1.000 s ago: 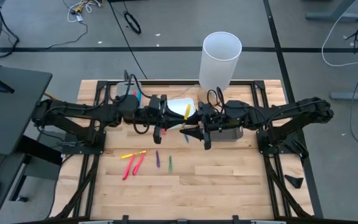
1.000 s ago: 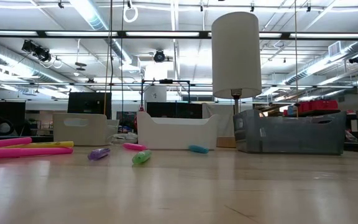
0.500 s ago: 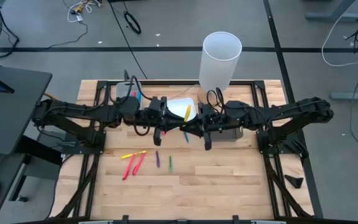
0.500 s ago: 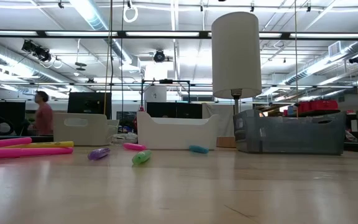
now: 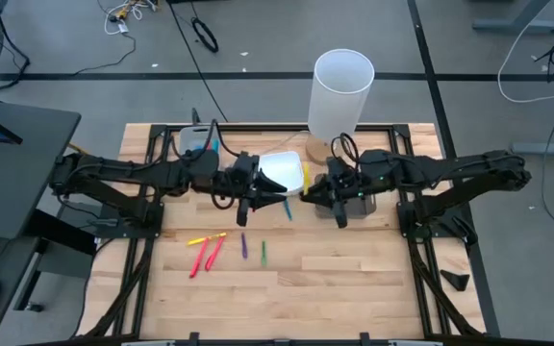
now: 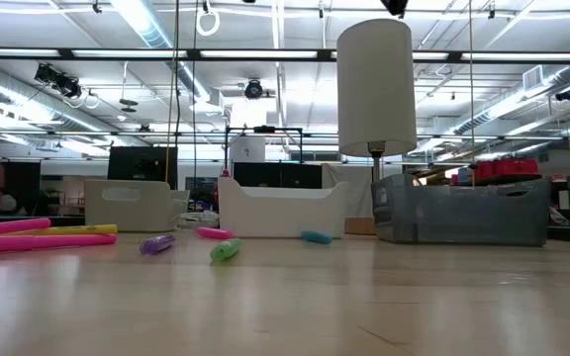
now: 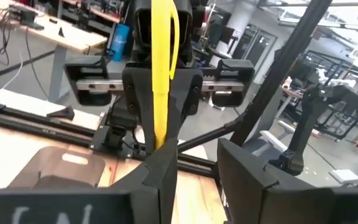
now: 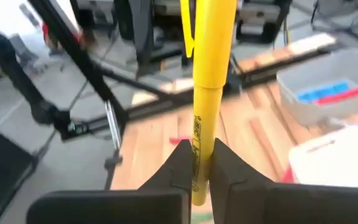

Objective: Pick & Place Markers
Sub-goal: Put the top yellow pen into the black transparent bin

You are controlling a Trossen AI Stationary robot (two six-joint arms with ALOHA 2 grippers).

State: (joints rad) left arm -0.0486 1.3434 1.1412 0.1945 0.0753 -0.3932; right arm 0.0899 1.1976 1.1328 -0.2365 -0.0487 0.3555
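Closest in, five markers (image 5: 217,248) lie loose on the table (image 5: 354,279), so plenty left to sort. Past them, the right gripper (image 8: 197,163) has its jaws pinching a yellow marker (image 8: 207,81), held up off the table. The left gripper (image 5: 255,204) sits just beside it, jaws spread a bit, empty. Farther back, a grey tray (image 8: 328,87) already holds red and blue ones.

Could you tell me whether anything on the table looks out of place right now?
Nothing looks damaged or spilled. Loose markers lie scattered on the table, and the right gripper holds a yellow marker upright.
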